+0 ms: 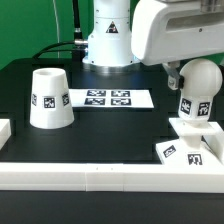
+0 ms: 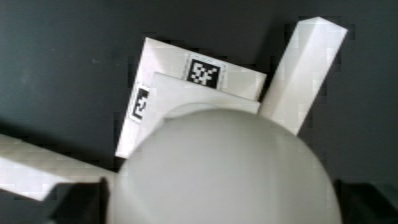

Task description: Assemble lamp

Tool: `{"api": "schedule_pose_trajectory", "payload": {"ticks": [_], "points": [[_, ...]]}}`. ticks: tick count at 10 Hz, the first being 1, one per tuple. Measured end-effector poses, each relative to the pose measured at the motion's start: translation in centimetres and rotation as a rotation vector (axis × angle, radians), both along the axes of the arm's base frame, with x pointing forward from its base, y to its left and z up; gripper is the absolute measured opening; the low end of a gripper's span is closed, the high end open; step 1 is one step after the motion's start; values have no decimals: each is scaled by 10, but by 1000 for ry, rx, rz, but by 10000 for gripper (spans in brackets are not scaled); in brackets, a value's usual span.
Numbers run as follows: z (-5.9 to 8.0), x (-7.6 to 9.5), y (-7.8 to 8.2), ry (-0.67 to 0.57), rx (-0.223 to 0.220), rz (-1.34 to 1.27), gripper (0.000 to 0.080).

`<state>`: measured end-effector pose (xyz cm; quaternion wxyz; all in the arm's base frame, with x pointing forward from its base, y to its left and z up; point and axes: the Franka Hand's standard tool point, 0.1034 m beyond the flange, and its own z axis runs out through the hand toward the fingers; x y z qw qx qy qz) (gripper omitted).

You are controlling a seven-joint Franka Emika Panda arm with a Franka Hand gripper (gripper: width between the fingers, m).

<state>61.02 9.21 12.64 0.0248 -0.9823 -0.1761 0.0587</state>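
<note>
The white round-headed bulb (image 1: pixel 199 88) is upright at the exterior view's right, directly over the flat square base (image 1: pixel 186 150), which shows tags on its sides. Whether the bulb touches the base I cannot tell. My gripper (image 1: pixel 186 78) is shut on the bulb's head. In the wrist view the bulb (image 2: pixel 214 165) fills the space between the dark fingers (image 2: pixel 79 200), and the base (image 2: pixel 187 85) lies beyond it. The tapered shade (image 1: pixel 49 98) stands alone at the exterior view's left, mouth up.
The marker board (image 1: pixel 108 99) lies flat at the middle back. A long white border rail (image 1: pixel 100 172) runs along the front edge, close to the base. Another rail (image 2: pixel 302 70) runs beside the base in the wrist view.
</note>
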Motion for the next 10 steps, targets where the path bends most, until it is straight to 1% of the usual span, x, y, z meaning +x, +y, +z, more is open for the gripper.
{"api": "schedule_pose_trajectory", "payload": {"ticks": [5,6,7,10], "points": [[-1,2,0,-7,0,-23,574],[-1,2,2,-2,-4,-109,574],[-1,1,3,6,0,-259,574],[-1,2,4,1,5,-585,577]]}}
